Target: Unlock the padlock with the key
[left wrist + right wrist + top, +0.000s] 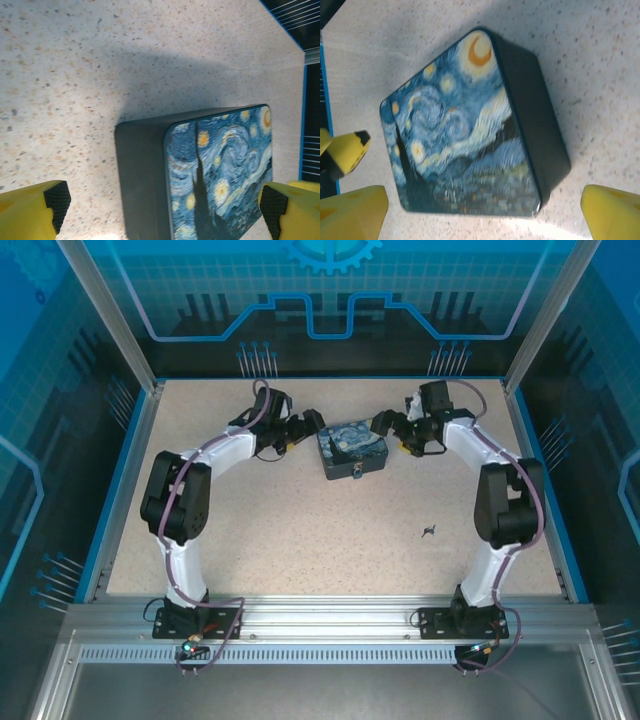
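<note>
On the near wall of the dark-blue box (350,448), about midway along it, a tiny pale speck reads as the padlock (357,472); it is too small to tell how its shackle stands. Toward the near right, the key (430,531) lies flat and alone on the speckled table (300,550), well apart from the box and near the right arm's upright link (508,502).

The box sits past the middle of the table, turned slightly askew, its painted lid facing up. The left gripper (303,427) hangs just beside the box's left end. Its claw is released, and in the left wrist view the black pads (57,200) stand wide apart with the box's corner between them. The right gripper (393,428) faces it from the box's right end and is likewise released. In the right wrist view its yellow fingers (355,212) are spread wide with the box between them, touching nothing.

Bare tabletop runs all around the box, widest between it and the aluminium rail (330,625) at the near edge. A blue rim (118,490) lines the left, right and far edges. Both arms curve inward from the sides, leaving the middle of the table open.
</note>
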Controlling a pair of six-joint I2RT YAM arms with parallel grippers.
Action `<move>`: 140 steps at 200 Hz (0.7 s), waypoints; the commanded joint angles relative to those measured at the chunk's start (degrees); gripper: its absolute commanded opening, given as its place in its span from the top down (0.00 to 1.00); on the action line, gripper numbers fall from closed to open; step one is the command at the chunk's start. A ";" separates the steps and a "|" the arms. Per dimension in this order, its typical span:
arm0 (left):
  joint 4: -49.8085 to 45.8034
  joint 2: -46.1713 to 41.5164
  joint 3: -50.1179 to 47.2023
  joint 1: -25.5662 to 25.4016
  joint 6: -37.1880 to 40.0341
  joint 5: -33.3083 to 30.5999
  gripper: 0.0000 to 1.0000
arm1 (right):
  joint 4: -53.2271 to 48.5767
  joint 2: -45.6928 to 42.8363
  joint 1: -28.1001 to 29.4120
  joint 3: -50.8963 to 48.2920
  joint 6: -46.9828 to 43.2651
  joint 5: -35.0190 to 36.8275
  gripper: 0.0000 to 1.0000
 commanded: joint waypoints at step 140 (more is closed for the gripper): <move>11.03 2.05 -2.56 -0.04 -13.04 3.79 0.01 | -7.06 9.85 8.25 11.95 3.27 -2.18 0.01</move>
